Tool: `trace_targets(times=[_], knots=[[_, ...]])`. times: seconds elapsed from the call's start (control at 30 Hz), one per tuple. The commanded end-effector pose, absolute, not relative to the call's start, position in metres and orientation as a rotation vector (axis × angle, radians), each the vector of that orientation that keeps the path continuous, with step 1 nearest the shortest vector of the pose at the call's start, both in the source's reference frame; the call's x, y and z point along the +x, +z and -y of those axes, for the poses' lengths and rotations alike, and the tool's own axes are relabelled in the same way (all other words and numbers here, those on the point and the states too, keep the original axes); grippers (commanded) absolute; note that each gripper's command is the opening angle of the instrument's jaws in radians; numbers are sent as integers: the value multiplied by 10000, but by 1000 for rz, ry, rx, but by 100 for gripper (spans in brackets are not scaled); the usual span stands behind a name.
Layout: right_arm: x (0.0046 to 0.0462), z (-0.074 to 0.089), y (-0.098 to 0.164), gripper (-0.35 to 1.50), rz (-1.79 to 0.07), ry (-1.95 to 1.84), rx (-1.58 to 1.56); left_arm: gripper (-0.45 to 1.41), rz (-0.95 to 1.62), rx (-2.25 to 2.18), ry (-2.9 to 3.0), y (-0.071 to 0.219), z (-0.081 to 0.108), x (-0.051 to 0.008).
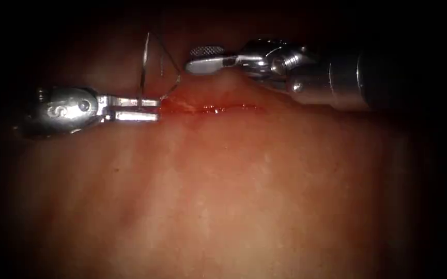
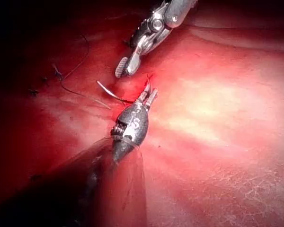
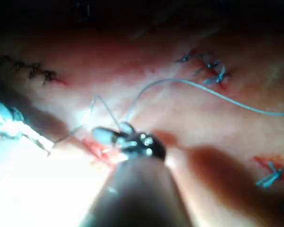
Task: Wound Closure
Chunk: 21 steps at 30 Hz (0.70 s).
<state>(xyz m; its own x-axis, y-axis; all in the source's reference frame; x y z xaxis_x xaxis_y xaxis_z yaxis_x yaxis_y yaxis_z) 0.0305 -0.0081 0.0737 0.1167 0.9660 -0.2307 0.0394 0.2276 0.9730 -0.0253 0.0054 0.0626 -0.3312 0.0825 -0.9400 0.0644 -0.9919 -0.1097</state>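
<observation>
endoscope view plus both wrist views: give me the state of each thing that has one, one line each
left tool: jaws slightly open at the cut's left end, holding the needle
right tool: jaws open above the cut, holding nothing
needle: standing up from the left tool's jaws, held by the left tool
thread: slack, draped from the needle toward the cut
cut: open, wet with red fluid
tissue: intact apart from the cut and the stitched wounds nearby

left tool [image 2: 148,96] at the cut [image 2: 148,80] holding the needle [image 2: 111,93]; right tool [image 2: 125,67] just above.
</observation>
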Motion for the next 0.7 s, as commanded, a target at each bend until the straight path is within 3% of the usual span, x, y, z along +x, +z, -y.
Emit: trace_targets(times=[0.03,0.13,0.27,0.7], knots=[[316,80,741,34,-1259,940,1139,-45,191,-1821,2553,632,-56,-259],[320,84,743,34,-1308,941,1200,-45,154,-1842,2578,633,-52,-265],[327,85,744,51,-1323,946,1233,-45,118,-1875,2606,636,-47,-269],[337,91,751,54,-1342,959,1259,-45,75,-1927,2635,635,-45,-271]])
